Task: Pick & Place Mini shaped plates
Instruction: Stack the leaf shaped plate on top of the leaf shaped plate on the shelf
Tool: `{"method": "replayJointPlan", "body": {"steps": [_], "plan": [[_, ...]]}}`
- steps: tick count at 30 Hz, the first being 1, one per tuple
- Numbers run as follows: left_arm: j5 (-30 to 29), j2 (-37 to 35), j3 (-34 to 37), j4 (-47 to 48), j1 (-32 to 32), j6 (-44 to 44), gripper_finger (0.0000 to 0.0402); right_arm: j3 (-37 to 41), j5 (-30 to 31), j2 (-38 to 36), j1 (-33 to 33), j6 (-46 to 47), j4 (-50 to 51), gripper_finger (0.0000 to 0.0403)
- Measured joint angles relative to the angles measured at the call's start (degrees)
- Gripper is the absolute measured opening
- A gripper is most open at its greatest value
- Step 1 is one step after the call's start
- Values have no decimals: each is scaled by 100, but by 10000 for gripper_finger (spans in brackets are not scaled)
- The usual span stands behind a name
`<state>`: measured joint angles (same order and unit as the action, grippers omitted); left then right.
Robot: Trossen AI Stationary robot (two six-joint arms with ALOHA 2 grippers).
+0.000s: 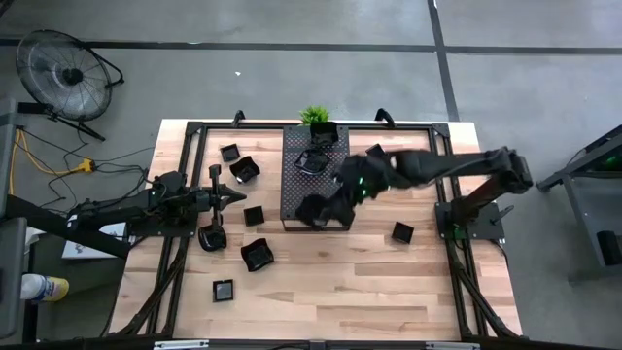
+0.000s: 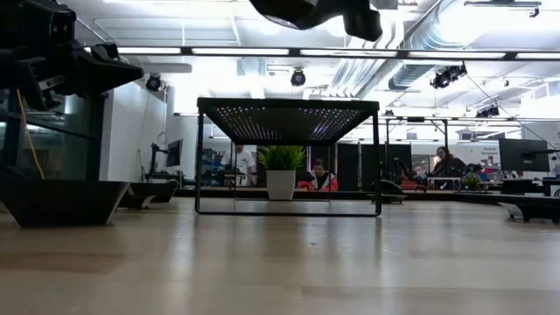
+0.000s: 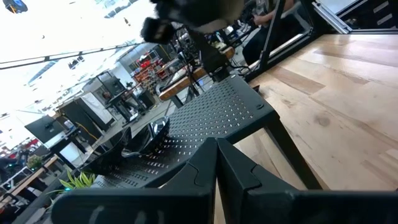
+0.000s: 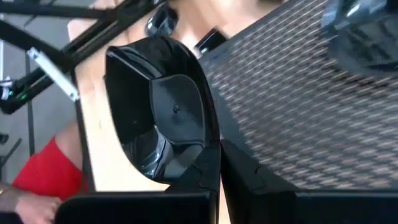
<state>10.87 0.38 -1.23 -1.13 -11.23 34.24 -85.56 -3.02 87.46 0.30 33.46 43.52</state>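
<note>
Right arm carrying a dish to the tray

Your right end effector (image 1: 326, 212) is clamped on the rim of a black dish (image 4: 165, 118), held above the near edge of the perforated tray (image 1: 292, 180). Next, I judge, you move further over the tray and lower, keeping off the dishes already there (image 1: 313, 158). The left end effector (image 1: 236, 195) waits closed beside the tray; other dishes (image 1: 258, 256) lie scattered on the surface (image 1: 389, 292).

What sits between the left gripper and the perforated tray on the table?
In the high view, one small black plate lies between the left gripper and the tray.
</note>
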Motion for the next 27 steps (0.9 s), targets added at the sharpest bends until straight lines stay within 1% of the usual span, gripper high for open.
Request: {"method": "replayJointPlan", "body": {"steps": [2,8,12,16,20,24,27], "plan": [[-1,2,1,0,0,0,1,0,-236,-84,-340,-188,8,0],[1,2,0,0,-1,0,1,0,-1324,-84,-1365,-613,30,0],[-1,1,0,0,-1,0,1,0,-1788,-66,-1992,-828,34,0],[-1,2,1,0,0,0,1,0,-2067,-63,-2556,-1014,-86,0],[1,2,-1,0,1,0,1,0,-2297,-11,-2962,-1360,-261,0],[-1,2,1,0,0,0,1,0,-2441,165,-3138,-1972,-526,0],[1,1,1,0,1,0,1,0,-2508,352,-3181,-2016,-808,0]]}}
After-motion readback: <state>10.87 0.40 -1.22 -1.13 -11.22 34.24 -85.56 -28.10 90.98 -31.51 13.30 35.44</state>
